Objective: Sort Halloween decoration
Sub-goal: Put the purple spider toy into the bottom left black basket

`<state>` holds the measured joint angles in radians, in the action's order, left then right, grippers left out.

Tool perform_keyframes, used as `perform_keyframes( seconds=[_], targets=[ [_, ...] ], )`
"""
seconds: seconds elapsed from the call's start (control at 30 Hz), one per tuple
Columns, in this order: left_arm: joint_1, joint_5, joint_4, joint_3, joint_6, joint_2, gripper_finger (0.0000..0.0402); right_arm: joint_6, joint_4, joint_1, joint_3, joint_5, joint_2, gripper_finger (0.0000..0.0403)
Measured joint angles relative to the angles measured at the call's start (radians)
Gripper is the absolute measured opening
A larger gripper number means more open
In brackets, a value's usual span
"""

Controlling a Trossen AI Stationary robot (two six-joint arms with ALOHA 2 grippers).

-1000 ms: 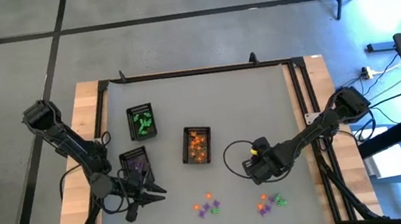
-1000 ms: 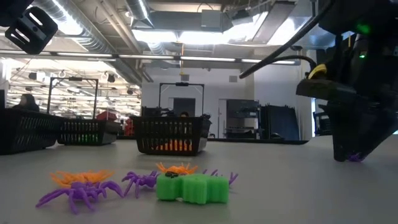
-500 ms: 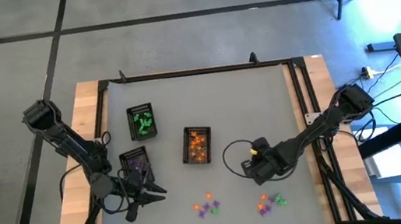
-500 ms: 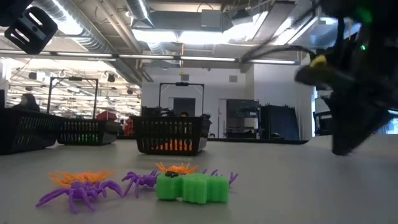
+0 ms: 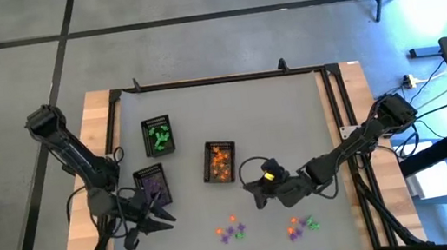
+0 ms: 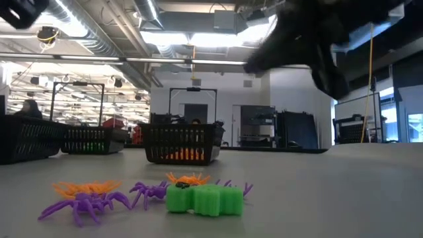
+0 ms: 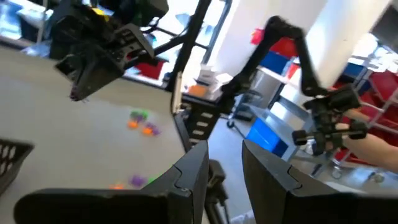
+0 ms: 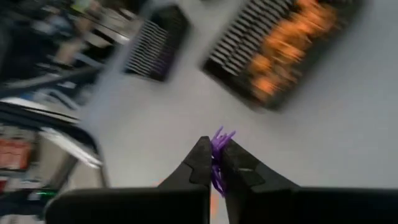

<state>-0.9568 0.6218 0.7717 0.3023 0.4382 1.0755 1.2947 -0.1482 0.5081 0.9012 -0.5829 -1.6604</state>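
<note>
Grey floor [image 5: 192,24], bright ceiling lights [image 6: 192,36]

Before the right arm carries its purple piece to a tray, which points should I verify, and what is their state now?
1. Right gripper shut on the purple spider: ok.
2. Spider lifted off the table: ok.
3. Purple tray in view, purple pieces already inside: ok.
4. Orange tray lies between the right gripper and the purple tray, so the path must pass over or around it: not ok.
5. Left gripper waits right beside the purple tray; enough room: cannot tell.
6. Grip firm enough for the carry: cannot tell.
</note>
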Motion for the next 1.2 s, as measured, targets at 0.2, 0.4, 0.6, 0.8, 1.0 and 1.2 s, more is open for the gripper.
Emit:
perform_keyframes(
  seconds=[0.2, 0.4, 0.6, 0.8, 1.0, 1.2],
  targets=[
    [-0.028, 0.068, -0.009, 0.0, -0.03, -0.013, 0.009, -0.116, -0.054, -0.007, 0.075, -0.054, -0.026, 0.0016],
    [-0.053, 0.073, -0.039, 0.0, -0.031, -0.053, 0.009, -0.25, 0.086, -0.069, 0.354, 0.024, -0.167, 0.0016],
    [-0.174, 0.119, -0.073, 0.0, -0.154, -0.168, 0.009, -0.451, 0.228, -0.133, 0.685, 0.125, -0.33, 0.0016],
    [-0.282, 0.315, -0.193, 0.0, -0.221, -0.342, 0.009, -0.532, 0.246, -0.177, 0.893, 0.169, -0.441, 0.0017],
    [-0.342, 0.471, -0.494, 0.001, -0.041, -0.467, 0.009, -0.551, 0.258, -0.204, 0.963, 0.23, -0.512, 0.0017],
    [-0.346, 0.448, -0.954, 0.001, 0.425, -0.496, 0.0089, -0.57, 0.265, -0.21, 0.971, 0.265, -0.53, 0.0017]
  ],
)
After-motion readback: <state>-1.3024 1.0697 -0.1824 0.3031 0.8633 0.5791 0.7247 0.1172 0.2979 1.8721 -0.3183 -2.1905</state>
